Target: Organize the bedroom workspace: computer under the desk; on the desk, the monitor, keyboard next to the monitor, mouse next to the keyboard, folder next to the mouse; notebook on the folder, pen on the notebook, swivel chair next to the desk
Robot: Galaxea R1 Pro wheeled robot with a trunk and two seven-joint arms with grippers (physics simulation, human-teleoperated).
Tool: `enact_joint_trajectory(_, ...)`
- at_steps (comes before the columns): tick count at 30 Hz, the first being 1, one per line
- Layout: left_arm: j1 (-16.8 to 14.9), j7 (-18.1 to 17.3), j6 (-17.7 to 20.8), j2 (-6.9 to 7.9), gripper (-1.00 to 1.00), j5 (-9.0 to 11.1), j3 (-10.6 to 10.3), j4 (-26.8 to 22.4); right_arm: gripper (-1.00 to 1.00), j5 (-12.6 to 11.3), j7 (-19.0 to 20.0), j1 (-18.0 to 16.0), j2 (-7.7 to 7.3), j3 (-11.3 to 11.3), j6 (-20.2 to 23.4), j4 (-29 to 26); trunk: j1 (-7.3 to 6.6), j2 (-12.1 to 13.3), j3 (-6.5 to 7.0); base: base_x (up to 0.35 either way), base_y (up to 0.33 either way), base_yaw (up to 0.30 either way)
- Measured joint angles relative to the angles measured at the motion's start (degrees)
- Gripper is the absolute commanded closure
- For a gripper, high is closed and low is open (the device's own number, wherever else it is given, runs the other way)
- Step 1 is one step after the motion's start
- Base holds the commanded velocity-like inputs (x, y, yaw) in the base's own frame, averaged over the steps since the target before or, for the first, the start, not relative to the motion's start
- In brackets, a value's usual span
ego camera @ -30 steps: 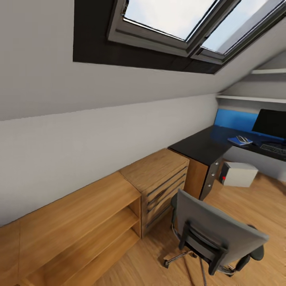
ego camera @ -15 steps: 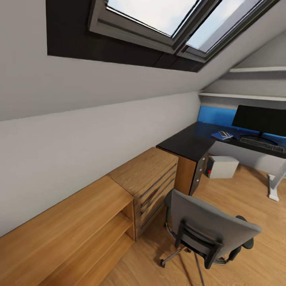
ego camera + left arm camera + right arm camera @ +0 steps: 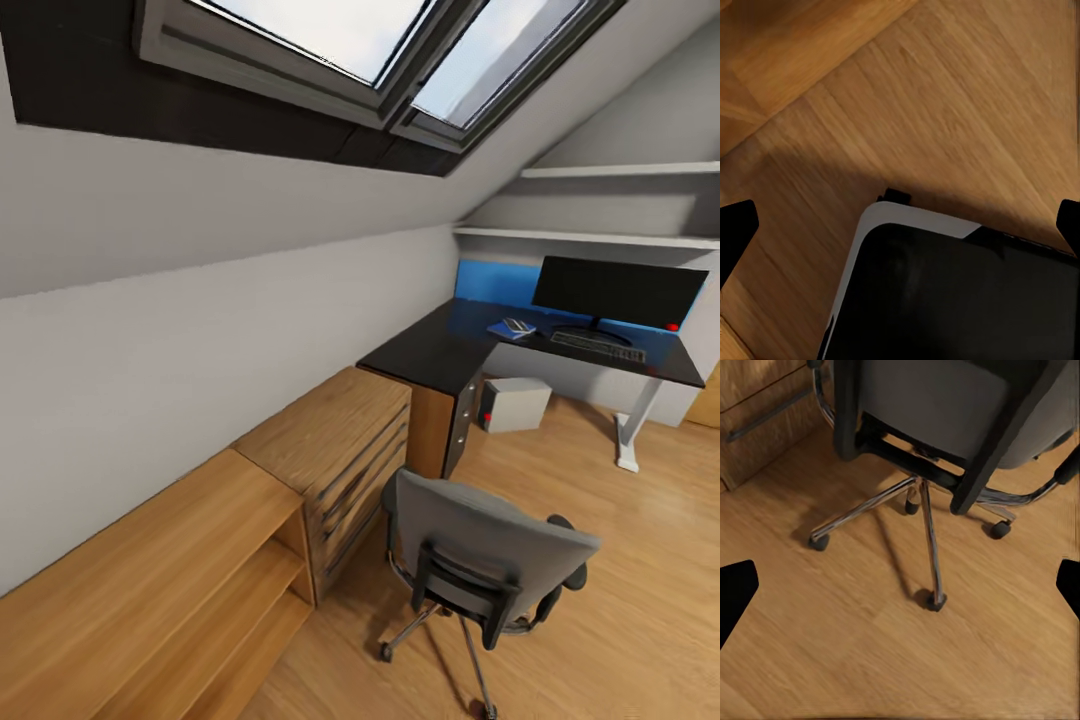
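Note:
The grey swivel chair (image 3: 480, 550) stands on the floor with its back to me, apart from the black desk (image 3: 440, 350). On the far desk wing sit the wide monitor (image 3: 618, 290) and the keyboard (image 3: 598, 346) in front of it. Left of them lies the blue folder (image 3: 503, 331) with the small notebook (image 3: 517, 325) on top. The grey computer (image 3: 515, 404) stands under the desk. Mouse and pen are too small to make out. My right gripper (image 3: 900, 589) hangs open above the chair's chrome base (image 3: 930, 510). My left gripper (image 3: 900, 225) is open over the floor.
A light wooden drawer chest (image 3: 335, 450) and a low wooden shelf unit (image 3: 170, 570) line the sloped wall left of the chair. Skylights (image 3: 330, 40) sit overhead, wall shelves (image 3: 600, 238) above the desk. Wooden floor (image 3: 640, 560) lies right of the chair. My own base (image 3: 945, 292) shows under the left gripper.
The camera has swung right, so the whole picture has shifted left and the full desk wing with monitor and white leg has come into view. No object has visibly moved.

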Motion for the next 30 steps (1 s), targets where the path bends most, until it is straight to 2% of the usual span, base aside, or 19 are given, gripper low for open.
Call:
enact_joint_trajectory(10,0.00,0.01,0.00,0.06,-1.00,0.04,-0.07,0.00,-1.00,0.00,0.00,0.02,0.00,0.00,0.01,-0.05,0.00,0.00,-0.43,0.000,0.226,-0.269)
enact_joint_trajectory(21,0.00,-0.01,0.00,0.07,-1.00,0.04,-0.08,0.00,-1.00,0.00,0.00,-0.01,-0.04,0.01,-0.01,-0.04,0.00,0.00,-0.86,0.000,0.057,-0.269)
enact_joint_trajectory(30,0.00,0.00,-0.05,0.09,-1.00,0.04,-0.09,0.00,-1.00,0.00,0.00,0.00,-0.02,0.00,0.00,-0.11,0.00,0.00,-1.20,0.000,0.142,-0.269)
